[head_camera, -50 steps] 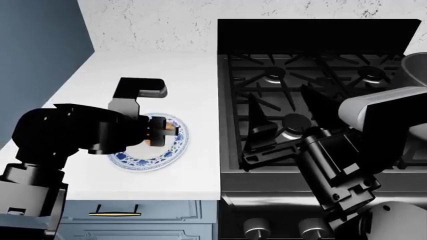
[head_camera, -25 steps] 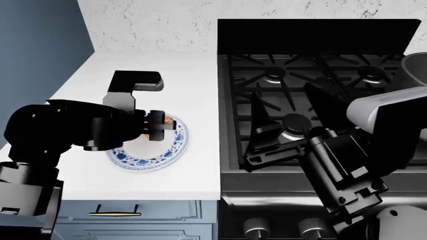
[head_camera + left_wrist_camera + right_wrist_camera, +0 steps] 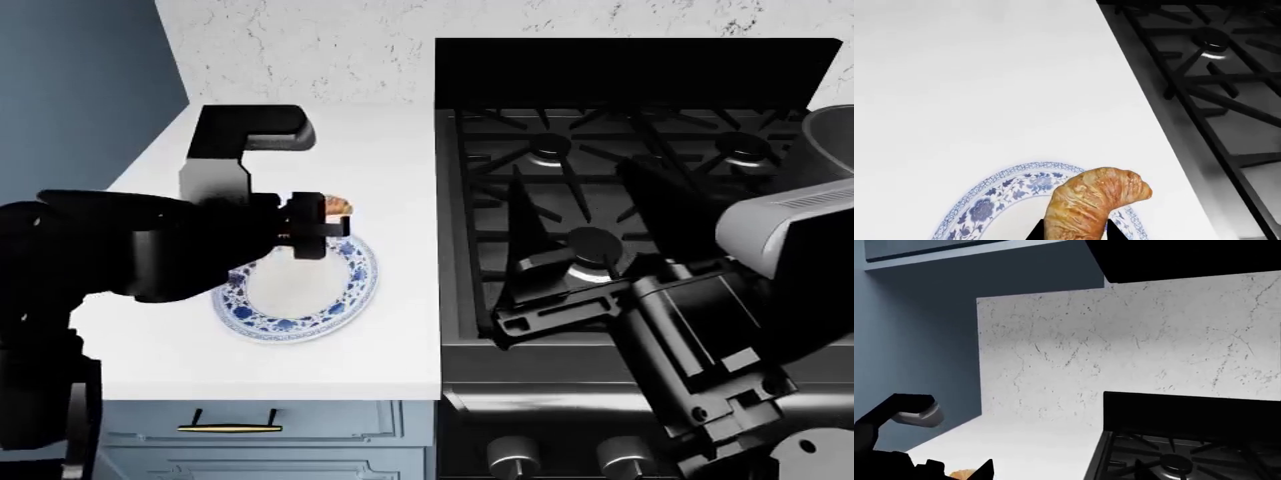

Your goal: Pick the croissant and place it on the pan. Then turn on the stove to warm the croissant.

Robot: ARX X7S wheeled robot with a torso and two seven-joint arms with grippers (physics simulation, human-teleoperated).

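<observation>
The golden-brown croissant (image 3: 1091,205) hangs above the blue-and-white plate (image 3: 981,210), and my left gripper (image 3: 1074,236) is shut on its lower end. In the head view the croissant (image 3: 335,206) shows just past the left gripper (image 3: 318,228), over the plate's (image 3: 334,300) far rim. My right gripper (image 3: 587,225) stands open over the front of the black stove (image 3: 627,150), nothing between its fingers. Only a grey edge of the pan (image 3: 835,140) shows at the far right, behind my right arm. Two stove knobs (image 3: 514,460) show at the bottom.
The white counter (image 3: 360,150) runs left of the stove to a speckled backsplash (image 3: 1121,355) and a blue side wall (image 3: 67,100). In the right wrist view my left arm (image 3: 894,415) sits low beside the croissant (image 3: 961,473). A blue drawer (image 3: 267,425) lies below.
My left gripper has risen and drawn back from the plate with the croissant in it, lifting it off the plate. The right arm has drifted slightly to the right.
</observation>
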